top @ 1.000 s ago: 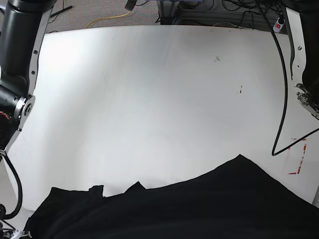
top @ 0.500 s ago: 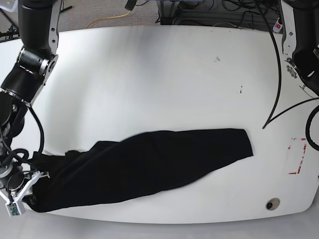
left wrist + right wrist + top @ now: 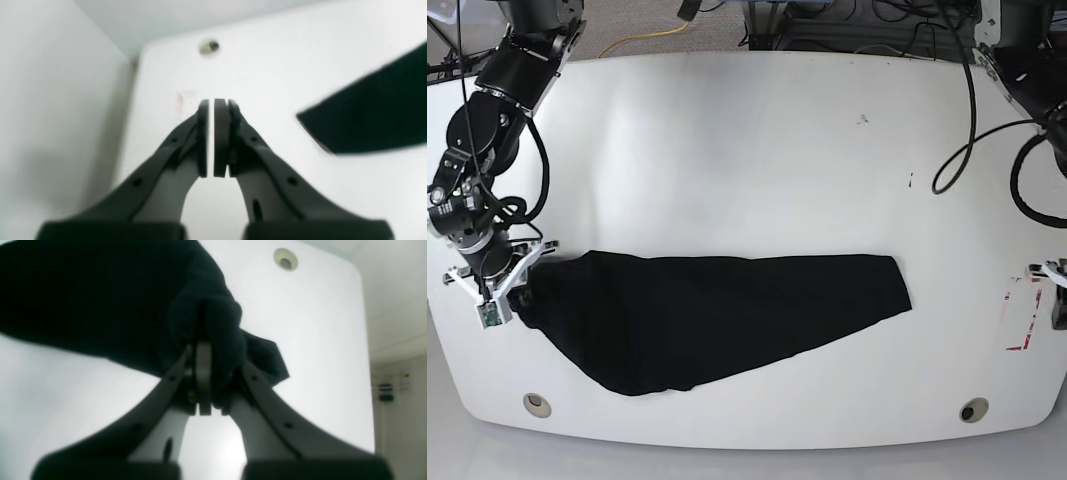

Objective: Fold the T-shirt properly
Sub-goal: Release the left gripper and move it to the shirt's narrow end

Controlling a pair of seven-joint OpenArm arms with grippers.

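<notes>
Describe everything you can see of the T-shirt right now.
The T-shirt is plain black soft cloth, no graphic or text showing. It lies bunched into a long band across the near half of the white table, tapering to a blunt end toward the left arm's side. Its other end is gathered and pinched in the right gripper. The left gripper hangs clear of it, jaws nearly together, holding nothing.

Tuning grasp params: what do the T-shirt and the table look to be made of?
T-shirt: soft matte black knit, likely cotton; it drapes and bunches between the right gripper jaws. Table: hard, smooth white board, maybe laminate; faint sheen, a few scuffs.
</notes>
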